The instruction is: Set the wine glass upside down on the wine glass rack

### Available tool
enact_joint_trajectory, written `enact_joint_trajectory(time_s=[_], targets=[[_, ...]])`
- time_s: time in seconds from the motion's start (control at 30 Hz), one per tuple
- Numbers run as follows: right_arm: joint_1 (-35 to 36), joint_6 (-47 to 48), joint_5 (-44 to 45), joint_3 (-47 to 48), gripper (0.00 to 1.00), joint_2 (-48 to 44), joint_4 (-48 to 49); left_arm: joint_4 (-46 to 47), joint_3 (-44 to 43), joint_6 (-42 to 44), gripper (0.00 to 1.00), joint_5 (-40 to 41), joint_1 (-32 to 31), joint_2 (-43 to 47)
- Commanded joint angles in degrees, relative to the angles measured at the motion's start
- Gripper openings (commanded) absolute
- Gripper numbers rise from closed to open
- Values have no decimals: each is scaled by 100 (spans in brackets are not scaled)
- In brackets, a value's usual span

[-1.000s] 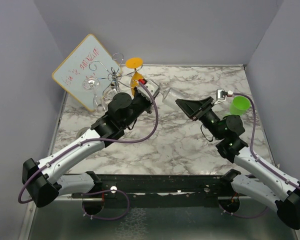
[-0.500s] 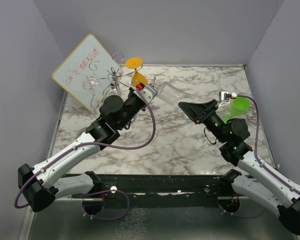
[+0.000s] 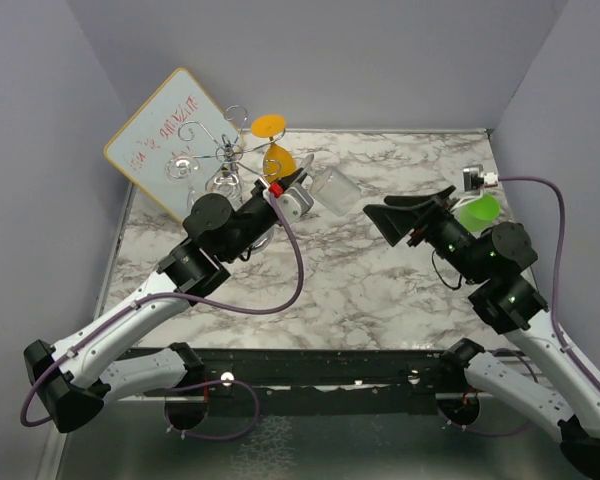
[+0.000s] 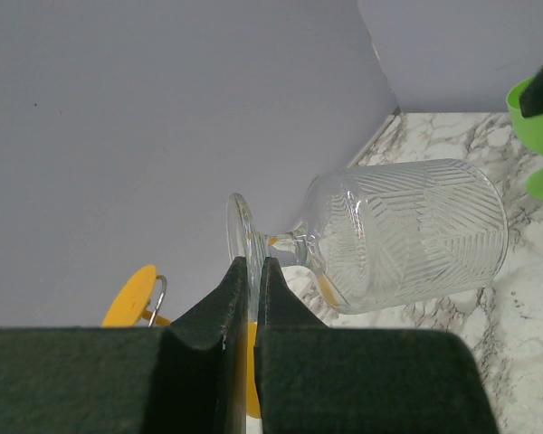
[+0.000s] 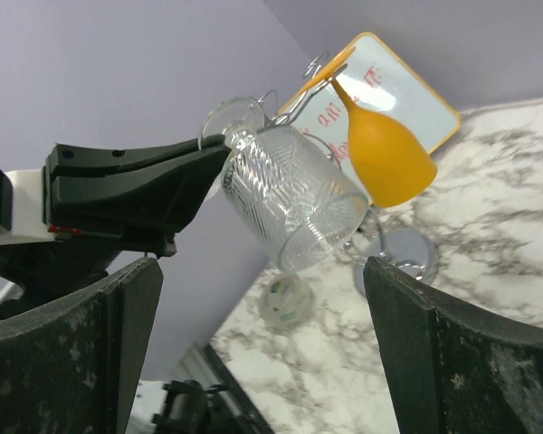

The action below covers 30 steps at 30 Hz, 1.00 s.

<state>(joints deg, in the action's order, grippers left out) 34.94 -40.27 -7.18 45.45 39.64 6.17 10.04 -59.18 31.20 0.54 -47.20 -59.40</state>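
My left gripper (image 3: 292, 192) is shut on the foot of the clear ribbed wine glass (image 3: 333, 187) and holds it in the air, tilted, bowl pointing right. In the left wrist view the gripper (image 4: 251, 263) pinches the foot's rim and the bowl (image 4: 407, 235) lies sideways. The chrome wine glass rack (image 3: 226, 152) stands at the back left, just left of the glass. An orange glass (image 3: 277, 160) hangs on it upside down. My right gripper (image 3: 398, 216) is open and empty, right of the glass. In the right wrist view (image 5: 262, 344) it faces the glass (image 5: 294, 199) and the rack's disc base (image 5: 407, 258).
A whiteboard (image 3: 168, 135) leans on the back left wall behind the rack. A green glass (image 3: 478, 212) stands at the right, behind my right arm. A tape roll (image 5: 288, 303) lies on the marble table (image 3: 360, 290) near the rack's base.
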Motion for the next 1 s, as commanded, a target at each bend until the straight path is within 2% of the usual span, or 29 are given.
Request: enact_joint_trajectory(time_s=[0.0, 0.07, 0.2, 0.47, 0.73, 0.9, 0.97], targets=[[38, 2017, -709, 1326, 99, 683, -1591, 127, -284, 262, 0, -556, 23, 378], [44, 2541, -1150, 1953, 99, 1104, -2056, 26, -302, 263, 0, -732, 25, 462], [40, 3089, -1881, 2635, 99, 1758, -2550, -239, -394, 210, 0, -1084, 18, 544], [41, 3261, -3005, 2867, 99, 2294, -2722, -423, -404, 173, 0, -1157, 25, 530], [40, 3313, -3253, 2844, 99, 2639, -2800, -484, -374, 202, 0, -1216, 21, 506], [44, 3396, -3392, 2847, 90, 2790, -2720, -552, -394, 211, 0, -1257, 19, 456], [44, 3412, -3411, 2862, 84, 2813, -2724, -568, -393, 211, 0, -1266, 19, 449]])
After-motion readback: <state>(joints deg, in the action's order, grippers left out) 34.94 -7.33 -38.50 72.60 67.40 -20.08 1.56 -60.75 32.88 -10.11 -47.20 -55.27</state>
